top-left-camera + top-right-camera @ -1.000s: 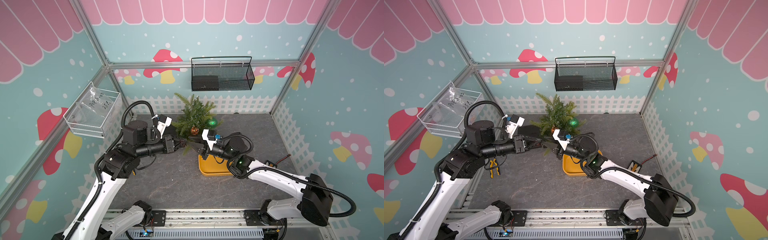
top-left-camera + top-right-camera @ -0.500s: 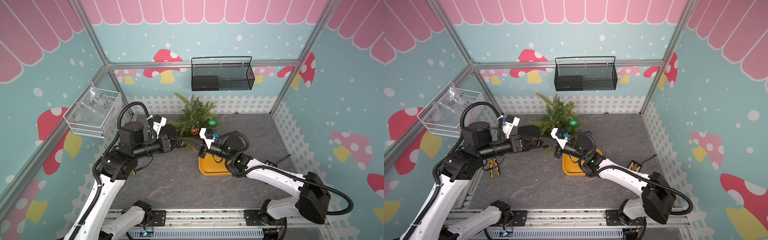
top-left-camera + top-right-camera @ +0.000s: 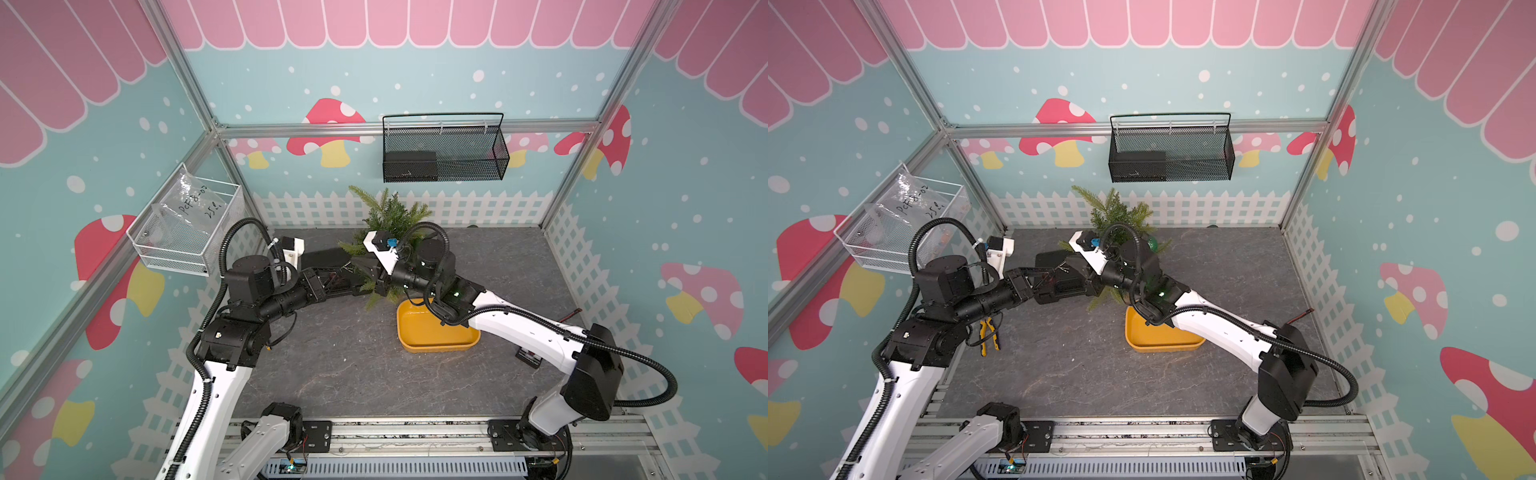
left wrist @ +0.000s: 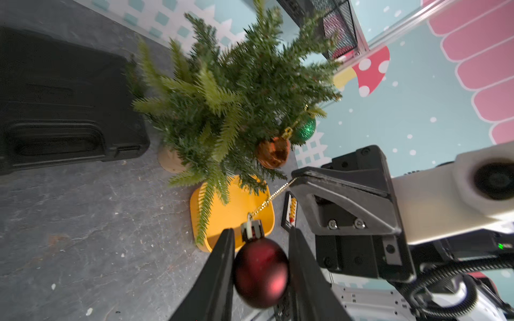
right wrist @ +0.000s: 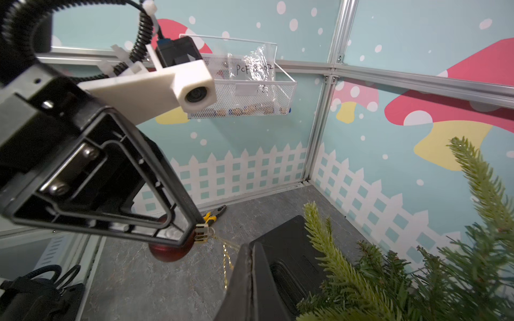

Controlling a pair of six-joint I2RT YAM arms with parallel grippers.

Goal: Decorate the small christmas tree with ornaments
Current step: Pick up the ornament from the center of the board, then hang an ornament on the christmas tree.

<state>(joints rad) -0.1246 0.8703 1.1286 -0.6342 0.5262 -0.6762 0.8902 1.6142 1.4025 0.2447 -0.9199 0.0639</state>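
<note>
Both arms reach in over the grey table and meet right in front of the small christmas tree (image 3: 390, 214). The left arm (image 3: 286, 299) stretches out low and nearly level. The right arm (image 3: 519, 324) angles across the yellow tub (image 3: 436, 345), its wrist turned towards the left one.

The tree stands at the back middle, near the white fence, just behind the tub. A black case (image 4: 64, 105) lies beside it on the left arm's side.

The left gripper (image 4: 261, 236) has its fingers clamped on the sides of a dark red bauble (image 4: 260, 272), cap pointing at the tree. The right gripper (image 4: 299, 178) is pinched tight on the far end of that bauble's gold cord (image 4: 271, 197), which runs taut from the cap.

Two ornaments already hang on the tree's right-arm side: an amber bauble (image 4: 274, 152) and, just past it, a glittery green bauble (image 4: 306, 129).

In both top views the wrists pile up over the lower branches, so neither gripper's tips nor the red bauble can be made out. The amber one is hidden there too, and only a sliver of green (image 3: 1152, 243) peeks out. The right wrist view catches part of the red bauble, with its cap and cord.
</note>
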